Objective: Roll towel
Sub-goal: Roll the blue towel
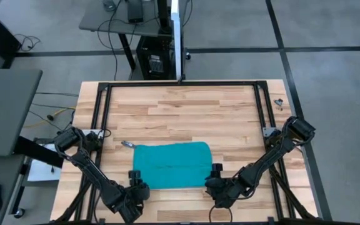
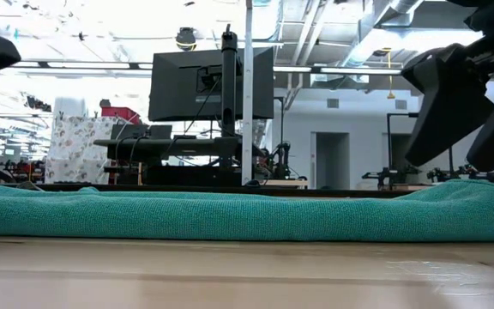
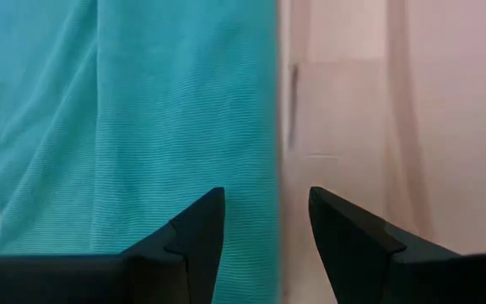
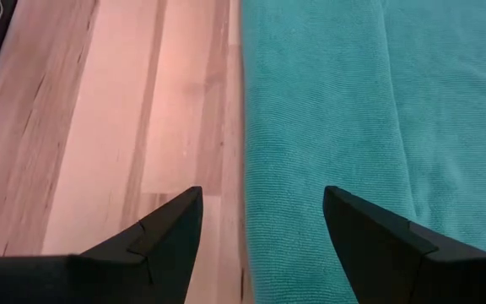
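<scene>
The teal towel (image 1: 171, 165) lies flat on the wooden table (image 1: 186, 112), near the front edge. In the low view it is a low flat band (image 2: 230, 215). My left gripper (image 1: 136, 187) is open above the towel's near left corner; its fingers stand over the towel's near edge, one over cloth, one over wood. My right gripper (image 1: 216, 182) is open above the towel's near right corner, its fingers either side of the near edge. Neither visibly touches the towel.
A small grey object (image 1: 127, 144) lies on the table just left of the towel's far left corner. A black metal frame (image 1: 180, 84) runs around the table. Bare wood lies beyond the towel toward the far edge.
</scene>
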Robot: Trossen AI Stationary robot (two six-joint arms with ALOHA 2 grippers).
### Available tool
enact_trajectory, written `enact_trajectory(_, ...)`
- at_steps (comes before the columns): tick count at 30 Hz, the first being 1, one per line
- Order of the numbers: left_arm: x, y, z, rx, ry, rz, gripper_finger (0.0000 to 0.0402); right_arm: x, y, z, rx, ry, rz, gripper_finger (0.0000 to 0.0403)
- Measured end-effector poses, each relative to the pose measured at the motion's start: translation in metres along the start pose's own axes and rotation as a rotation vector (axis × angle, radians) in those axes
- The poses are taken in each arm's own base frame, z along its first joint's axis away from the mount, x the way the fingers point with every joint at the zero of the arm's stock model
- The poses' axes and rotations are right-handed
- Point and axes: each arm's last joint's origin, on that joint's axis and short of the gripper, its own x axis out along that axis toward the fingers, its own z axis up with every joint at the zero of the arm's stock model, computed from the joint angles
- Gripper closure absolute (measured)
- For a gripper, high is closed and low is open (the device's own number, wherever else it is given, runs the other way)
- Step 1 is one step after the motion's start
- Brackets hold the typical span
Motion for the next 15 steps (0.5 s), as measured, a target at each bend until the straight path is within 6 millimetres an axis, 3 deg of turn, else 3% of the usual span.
enact_trajectory(9,0.014,0.007,-0.015,-0.027,0.042,0.021,0.0243,0.003,-0.004,0.001,-0.001,0.006,-0.011,0.0165)
enact_trajectory(15,0.014,0.008,-0.015,-0.015,0.042,0.022,0.0243,0.02,0.001,-0.009,-0.041,0.045,-0.027,0.0165)
